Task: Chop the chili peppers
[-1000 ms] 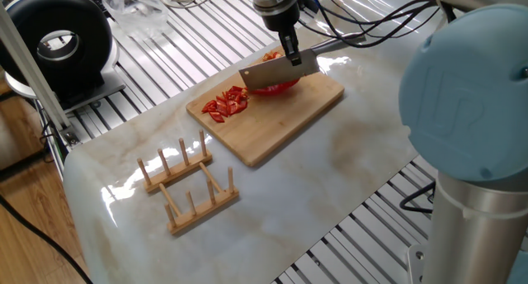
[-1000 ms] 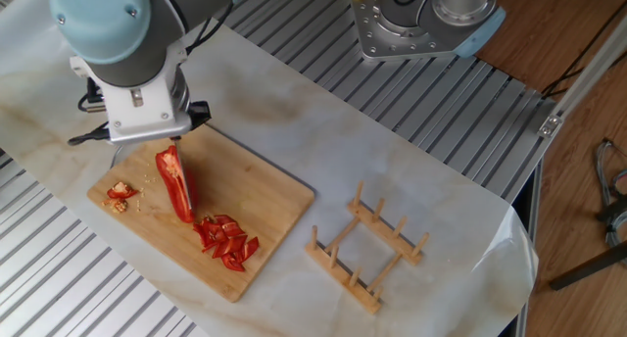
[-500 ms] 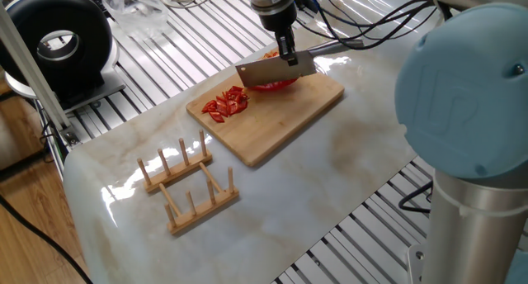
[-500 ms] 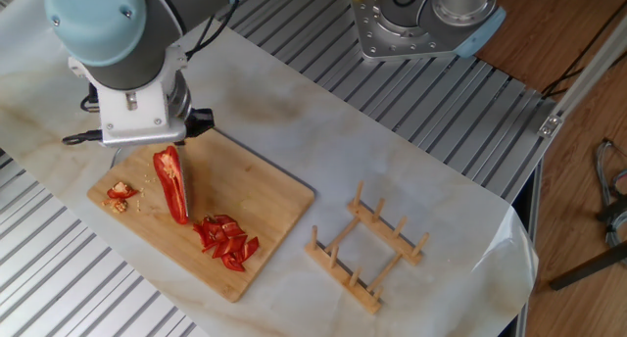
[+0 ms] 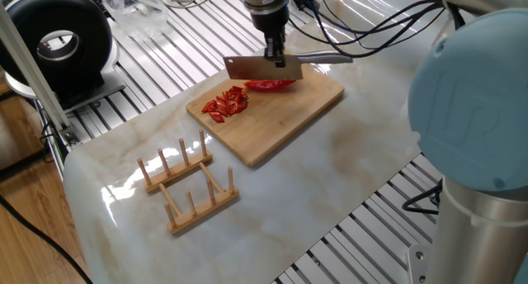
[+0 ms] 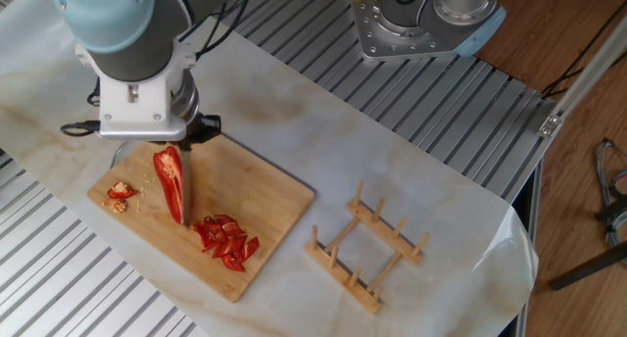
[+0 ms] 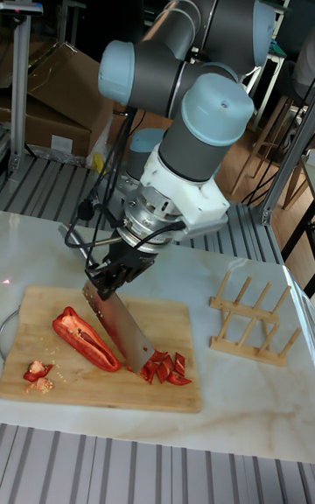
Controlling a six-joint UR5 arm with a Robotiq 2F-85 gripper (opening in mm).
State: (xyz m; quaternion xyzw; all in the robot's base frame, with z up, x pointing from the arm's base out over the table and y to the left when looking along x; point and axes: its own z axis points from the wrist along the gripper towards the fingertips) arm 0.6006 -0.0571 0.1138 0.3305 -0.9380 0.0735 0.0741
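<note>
knife: cleaver (image 7: pixel 121 329) clamped by its blade, near the handle, in the closed fingers (image 7: pixel 108 278) of the gripper (image 7: pixel 112 281) — blade tilted, lower corner down by the cut bits in the tall fixed view
change: slid and turned a little since a second ago — blade (image 5: pixel 262 68) still at about the same height, down by the pepper
chili peppers: one long uncut half (image 6: pixel 171 184) lying on the cutting board (image 6: pixel 265 195), a heap of small red bits (image 6: pixel 226 241) just beside its tip, a few scraps (image 6: pixel 120 193) near the board's far corner
meaning: probably between strokes, repositioning for the next slice off the half's end — most of that half left to chop
rack: wooden peg rack (image 6: pixel 365 244) on the bench (image 6: pixel 392 170), well apart from the board, untouched
risk: half may roll or shift under the next cut, nothing holding it
</note>
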